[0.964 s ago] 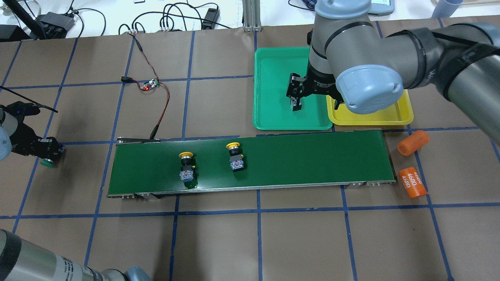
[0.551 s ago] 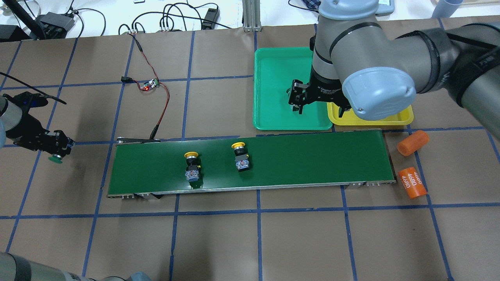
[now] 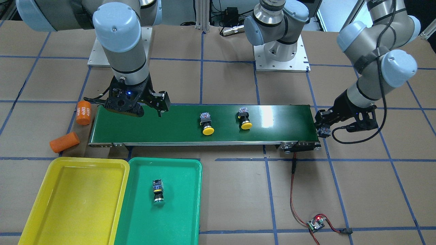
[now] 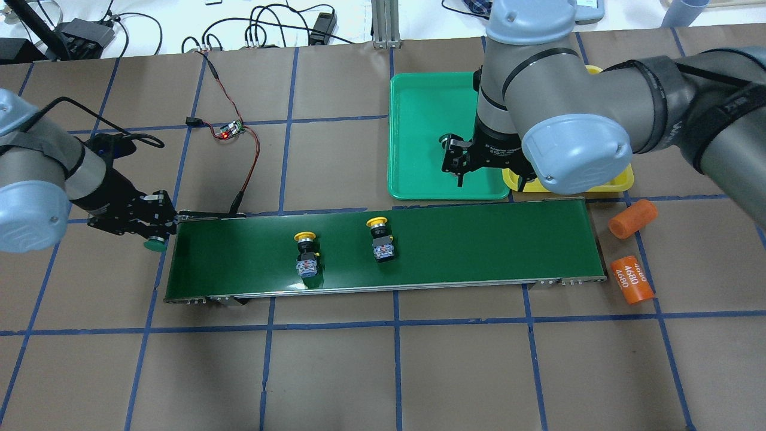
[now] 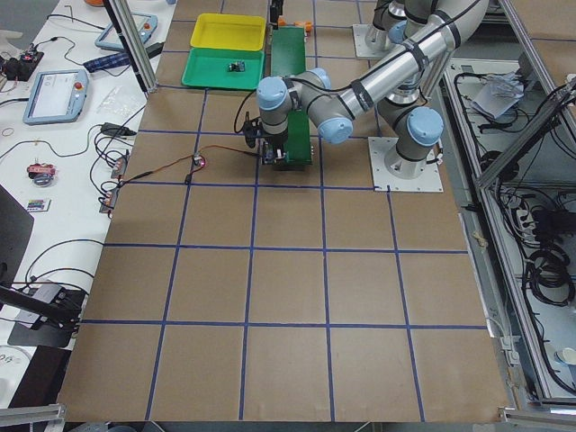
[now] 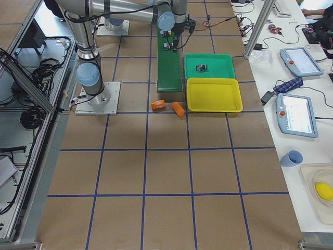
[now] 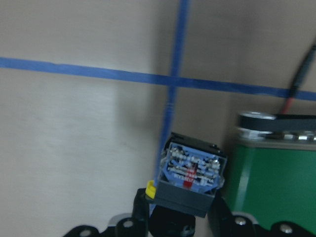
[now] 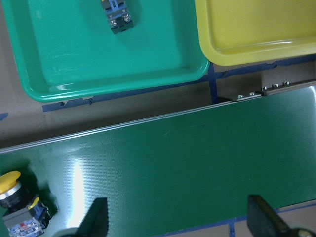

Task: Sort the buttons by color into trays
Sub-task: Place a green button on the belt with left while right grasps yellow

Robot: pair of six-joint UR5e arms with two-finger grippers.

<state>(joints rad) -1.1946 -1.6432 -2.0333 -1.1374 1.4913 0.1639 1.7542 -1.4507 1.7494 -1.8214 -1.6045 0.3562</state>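
Note:
My left gripper [image 4: 152, 226] is shut on a green-capped button [image 4: 157, 242] and holds it just off the left end of the conveyor belt [image 4: 479, 245]. The left wrist view shows the button's grey-blue body [image 7: 192, 173] between the fingers. Two yellow-capped buttons [image 4: 306, 254] [image 4: 380, 239] lie on the belt. A second green button [image 3: 157, 192] lies in the green tray [image 3: 177, 211]. The yellow tray [image 3: 68, 204] beside it holds nothing. My right gripper [image 3: 133, 107] is open and empty, above the belt's right end near the trays.
Two orange cylinders [image 4: 632, 218] [image 4: 631, 279], one printed 4680, lie off the belt's right end. A small circuit board [image 4: 230, 129] with a red light and its wire run to the belt's left end. Cables lie along the far table edge.
My left arm has carried the green button rightward to the belt's left end. My right gripper has drawn back from the green tray toward the belt. Both yellow buttons have drifted right on the belt.

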